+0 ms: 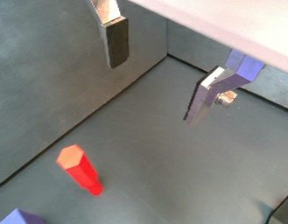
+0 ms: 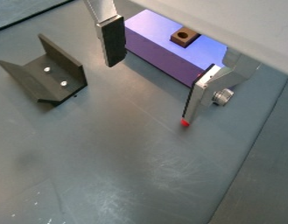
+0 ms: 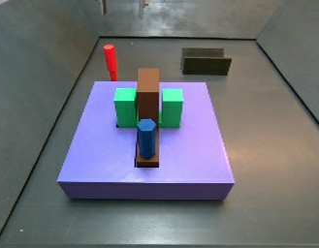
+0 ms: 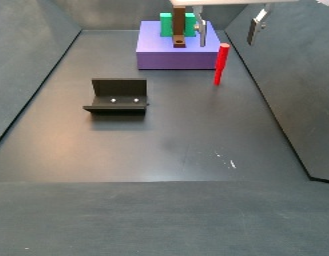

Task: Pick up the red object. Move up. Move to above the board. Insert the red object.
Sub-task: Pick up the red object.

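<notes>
The red object is a slender red peg standing upright on the grey floor just beside the board, also visible in another side view. In a wrist view the red object shows whole; in the other only its tip peeks past a finger. The board is a lavender slab carrying a brown bar and green blocks. My gripper hangs open above the peg with nothing between its fingers, and it shows at the frame top in both side views.
The dark fixture stands on the floor away from the board. It sits near the back wall. A blue peg stands in the brown bar. Grey walls enclose the floor.
</notes>
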{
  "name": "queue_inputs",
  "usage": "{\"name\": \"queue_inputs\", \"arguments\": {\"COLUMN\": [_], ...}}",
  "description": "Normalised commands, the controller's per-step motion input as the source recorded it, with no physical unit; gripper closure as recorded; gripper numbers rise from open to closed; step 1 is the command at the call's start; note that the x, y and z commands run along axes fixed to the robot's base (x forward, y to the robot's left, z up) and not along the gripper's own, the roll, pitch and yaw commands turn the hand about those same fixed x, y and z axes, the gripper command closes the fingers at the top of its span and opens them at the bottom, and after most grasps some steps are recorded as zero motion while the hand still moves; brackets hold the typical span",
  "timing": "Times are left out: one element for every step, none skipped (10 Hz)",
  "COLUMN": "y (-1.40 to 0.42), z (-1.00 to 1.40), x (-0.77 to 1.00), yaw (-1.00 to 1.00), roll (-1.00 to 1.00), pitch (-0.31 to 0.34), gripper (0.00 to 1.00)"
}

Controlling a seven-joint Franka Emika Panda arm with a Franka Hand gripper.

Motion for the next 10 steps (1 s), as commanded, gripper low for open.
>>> {"name": "queue_inputs", "arguments": {"y": [-0.26, -0.31, -0.34, -0.29, -0.25, -0.25, -0.22, -0.19, -0.14, -0.10], "z": [-0.06, -0.08, -0.12, -0.09, -0.05, -0.05, -0.04, -0.04, -0.06, -0.09], "x": [-0.15, -0.16, -0.15, -0.13, -0.09, -0.03, -0.04, -0.05, -0.06, -0.08], "yaw": [0.00, 0.01, 0.02, 0.02, 0.02, 0.04, 0.04, 0.03, 0.02, 0.02], "roll": [0.06, 0.06, 0.05, 0.03, 0.00, 0.00, 0.00, 0.00, 0.00, 0.00], "pitch": [-0.114, -0.136, -0.150, -0.131, -0.111, -0.100, -0.096, -0.090, -0.091, -0.097], "gripper": [0.00, 0.00, 0.00, 0.00, 0.00, 0.00, 0.00, 0.00, 0.00, 0.00]}}
